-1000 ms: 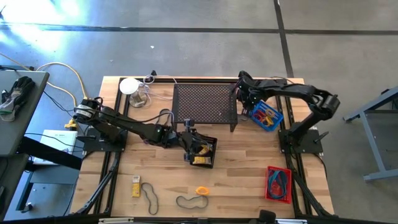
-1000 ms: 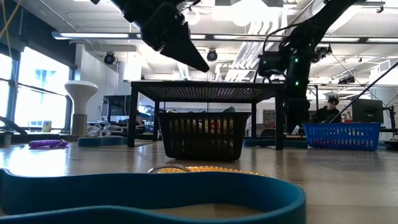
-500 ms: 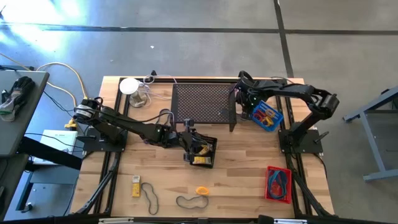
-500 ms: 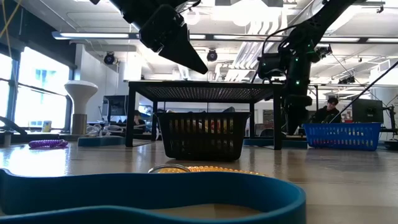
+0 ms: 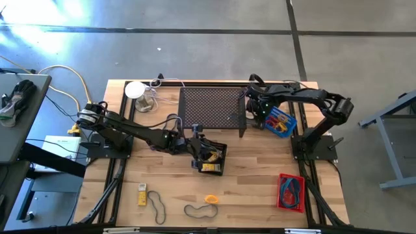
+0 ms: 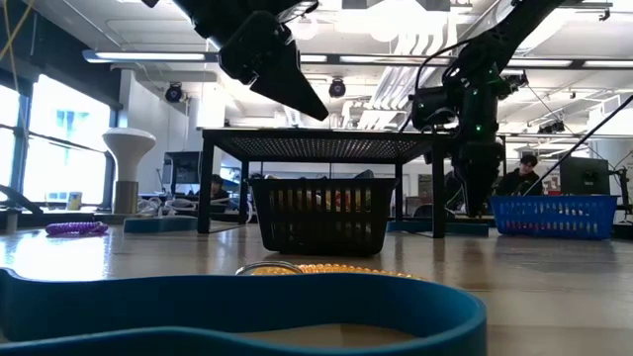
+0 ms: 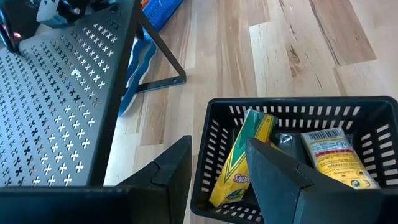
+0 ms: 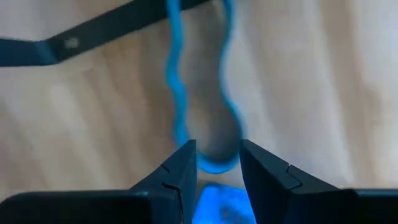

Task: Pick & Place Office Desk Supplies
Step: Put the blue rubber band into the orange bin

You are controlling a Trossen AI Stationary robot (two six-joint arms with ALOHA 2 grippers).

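Note:
A black basket point(image 5: 213, 156) stands mid-table with yellow packets point(image 7: 329, 155) inside. My left gripper point(image 7: 219, 146) hovers open above its corner, nothing between the fingers; the low view shows it point(image 6: 321, 107) well above the rim. My right gripper point(image 5: 249, 109) points straight down between the perforated stand and the blue basket. In its wrist view a blue band loop point(image 8: 177, 93) lies on the wood, its rounded end between my right gripper's point(image 8: 217, 146) parted fingertips. The left wrist view also shows the band point(image 7: 134, 74) beside the stand's foot. My right gripper comes from above, pointing down, with one fingertip point(image 8: 186, 162) at each side of the band's rounded end point(image 8: 217, 165). The band lies flat on the table. Whether the fingers touch it I cannot tell.
The black perforated stand point(image 5: 211, 107) fills the far middle, with the blue basket point(image 5: 278, 120) to its right. A red basket point(image 5: 291, 192) sits near right. A yellow packet point(image 5: 142, 194), dark band loops point(image 5: 200, 210) and an orange ring point(image 5: 210, 199) lie along the near edge.
My right gripper has shifted a little toward the near side of the table and has tipped until it points straight down. Its finger gap looks the same. My left arm has kept still.

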